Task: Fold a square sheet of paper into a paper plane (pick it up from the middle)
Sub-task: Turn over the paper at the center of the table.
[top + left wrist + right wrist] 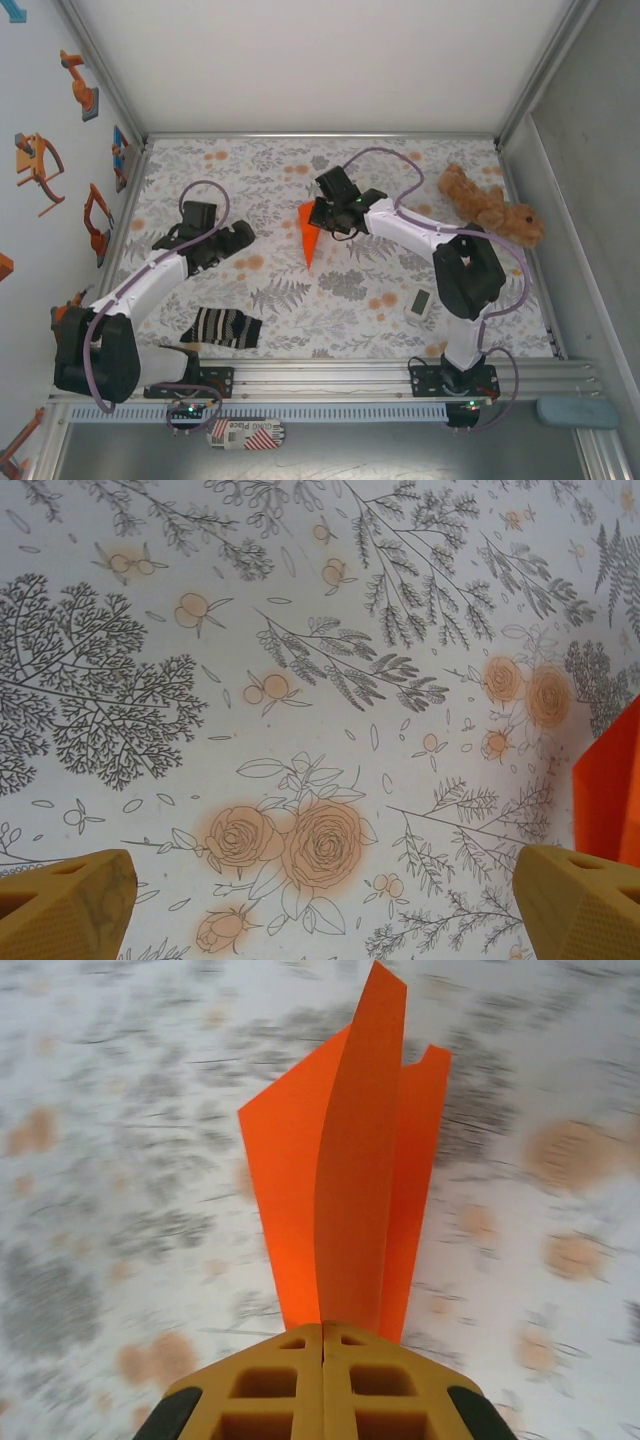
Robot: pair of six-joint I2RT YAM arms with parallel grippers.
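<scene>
Both arms share one build: white tubular links between chunky black joint housings. The left arm (150, 278) has its largest black block at eight o'clock in the top view, and the right arm (420, 232) has its own near four o'clock. A purple cable (215, 195) loops along each. The black base plates (455, 380) sit at five and seven o'clock. The left fingers (65, 910) are mustard-yellow wedges with finely ridged faces. The right fingers (290, 1390) show square recesses, with black pads at five and seven o'clock.
</scene>
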